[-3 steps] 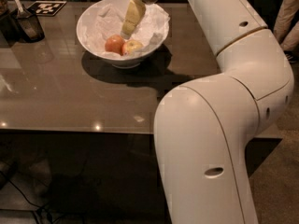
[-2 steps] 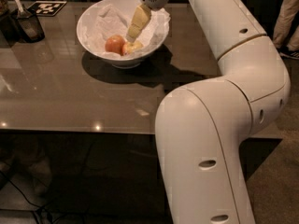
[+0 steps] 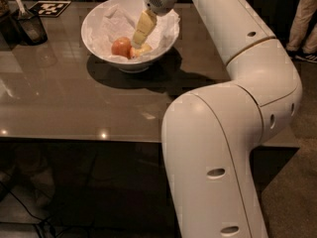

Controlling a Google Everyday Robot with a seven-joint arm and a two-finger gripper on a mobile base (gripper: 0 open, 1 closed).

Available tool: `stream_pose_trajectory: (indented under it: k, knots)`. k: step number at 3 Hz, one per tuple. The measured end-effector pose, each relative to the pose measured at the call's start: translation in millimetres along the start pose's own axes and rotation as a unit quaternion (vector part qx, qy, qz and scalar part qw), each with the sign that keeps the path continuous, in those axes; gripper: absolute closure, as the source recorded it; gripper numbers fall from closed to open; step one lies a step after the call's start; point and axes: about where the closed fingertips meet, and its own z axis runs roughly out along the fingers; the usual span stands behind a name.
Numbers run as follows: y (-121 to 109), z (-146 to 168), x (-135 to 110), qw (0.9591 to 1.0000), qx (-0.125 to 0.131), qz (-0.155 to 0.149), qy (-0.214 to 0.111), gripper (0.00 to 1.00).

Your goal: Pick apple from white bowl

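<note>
The white bowl (image 3: 99, 38) stands at the far middle of the brown table, lined with crumpled white paper. An orange-red apple (image 3: 121, 47) lies in it. Right beside that apple lies a pale yellowish round thing (image 3: 143, 50), which looks like the apple, partly hidden by my gripper. My gripper (image 3: 138, 44) reaches down into the bowl from above, its cream-coloured tip just right of the orange-red apple and touching or nearly touching the pale one.
A dark container with a utensil (image 3: 27, 25) stands at the table's far left, next to a black-and-white marker tag (image 3: 49, 7). My arm (image 3: 223, 133) fills the right side. A person's legs (image 3: 303, 19) stand at the far right.
My gripper has moved lower into the bowl, down towards the two apples. The apples and the bowl have not moved.
</note>
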Motion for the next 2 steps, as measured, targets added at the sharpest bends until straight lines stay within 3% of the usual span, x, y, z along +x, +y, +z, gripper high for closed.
stream_pose_trajectory:
  k: [2]
  knots:
    - [12.8,35.2,3.3,0.9997,-0.017,0.000,0.020,0.00]
